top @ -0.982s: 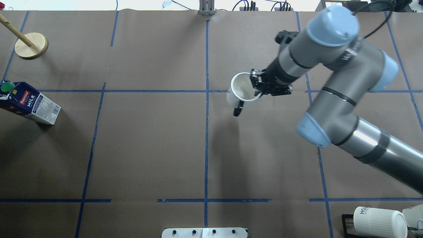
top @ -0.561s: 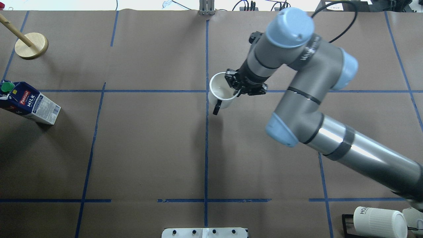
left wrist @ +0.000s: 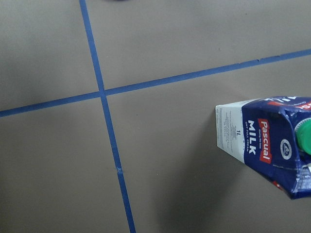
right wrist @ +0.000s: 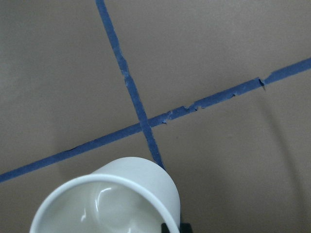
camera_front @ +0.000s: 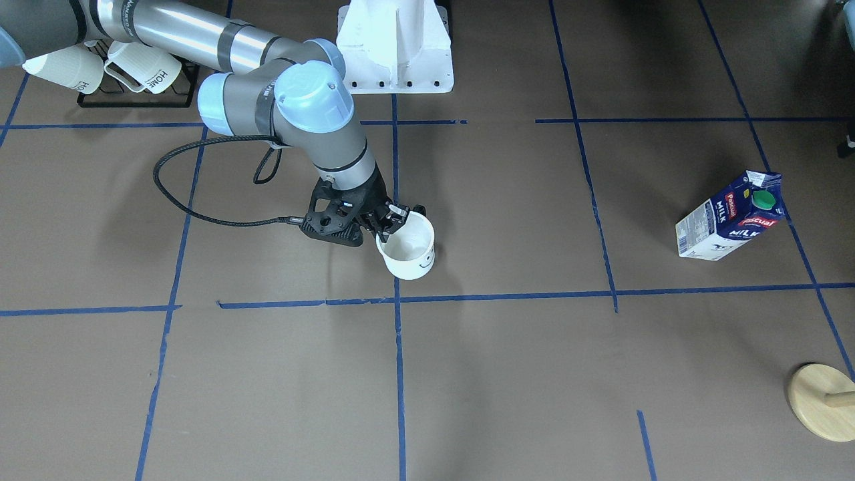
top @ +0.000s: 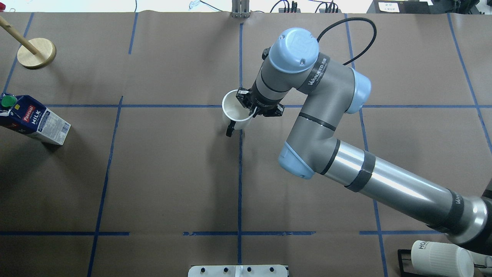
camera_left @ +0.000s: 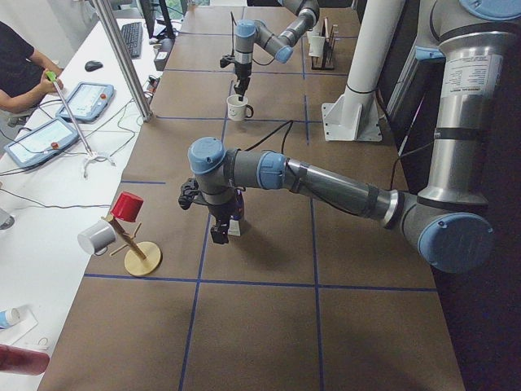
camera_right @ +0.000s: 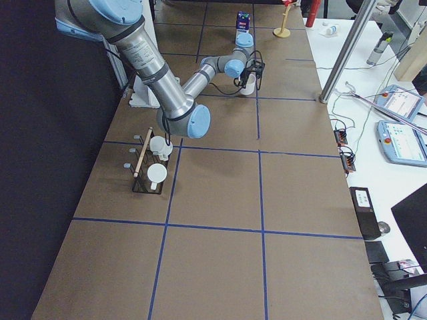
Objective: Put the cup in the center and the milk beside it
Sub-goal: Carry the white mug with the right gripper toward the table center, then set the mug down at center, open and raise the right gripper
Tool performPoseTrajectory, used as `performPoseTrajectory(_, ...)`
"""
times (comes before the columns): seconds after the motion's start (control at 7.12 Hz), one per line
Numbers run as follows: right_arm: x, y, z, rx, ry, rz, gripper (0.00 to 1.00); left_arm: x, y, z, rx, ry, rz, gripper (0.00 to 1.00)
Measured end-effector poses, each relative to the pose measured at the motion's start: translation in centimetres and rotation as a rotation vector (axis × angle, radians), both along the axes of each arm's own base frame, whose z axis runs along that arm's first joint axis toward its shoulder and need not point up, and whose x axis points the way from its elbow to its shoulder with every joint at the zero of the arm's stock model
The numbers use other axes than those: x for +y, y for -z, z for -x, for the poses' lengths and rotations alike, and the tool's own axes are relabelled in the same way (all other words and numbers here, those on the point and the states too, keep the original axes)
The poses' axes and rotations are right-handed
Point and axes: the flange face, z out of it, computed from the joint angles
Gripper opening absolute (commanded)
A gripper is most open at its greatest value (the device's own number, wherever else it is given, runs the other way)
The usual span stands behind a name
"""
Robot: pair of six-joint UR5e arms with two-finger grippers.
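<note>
The cup (top: 235,109), white with a smiley face (camera_front: 407,252) and a black handle, hangs tilted in my right gripper (top: 250,109), which is shut on its rim. It is held a little above the surface, over the center where the blue tape lines cross (right wrist: 145,124). The milk (top: 34,120), a dark blue carton with a green cap, stands far off at the table's left end (camera_front: 728,217). It fills the right edge of the left wrist view (left wrist: 265,143). My left gripper (camera_left: 218,232) shows only in the exterior left view, close by the carton; it is open.
A wooden mug tree (top: 36,53) stands at the far left corner. A black rack with ribbed "HOME" mugs (camera_front: 133,67) sits by the robot's right side. A black cable (camera_front: 200,210) loops in the air behind my right wrist.
My right arm has swung left with the cup, from right of the middle tape line to over the crossing. The milk has not moved.
</note>
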Motion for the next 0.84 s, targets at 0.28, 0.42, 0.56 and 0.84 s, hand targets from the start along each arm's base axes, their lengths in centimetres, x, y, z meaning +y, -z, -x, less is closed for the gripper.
performPoseTrajectory(0.28, 0.3, -0.5, 0.9, 0.012, 0.006, 0.0, 0.99, 0.1, 0.0, 0.0, 0.0, 0.0, 0.0, 1.0)
performPoseTrajectory(0.42, 0.4, -0.4, 1.0, 0.011, 0.008, -0.002, 1.0, 0.1, 0.0, 0.0, 0.0, 0.0, 0.001, 1.0)
performPoseTrajectory(0.56, 0.7, 0.2, 0.7, -0.001, 0.009, -0.009, 1.0, 0.1, 0.0, 0.0, 0.0, 0.0, 0.001, 1.0)
performPoseTrajectory(0.84, 2.1, 1.4, -4.0, -0.068, -0.001, -0.038, 1.0, 0.0, 0.1, -0.1, 0.0, -0.002, -0.003, 1.0)
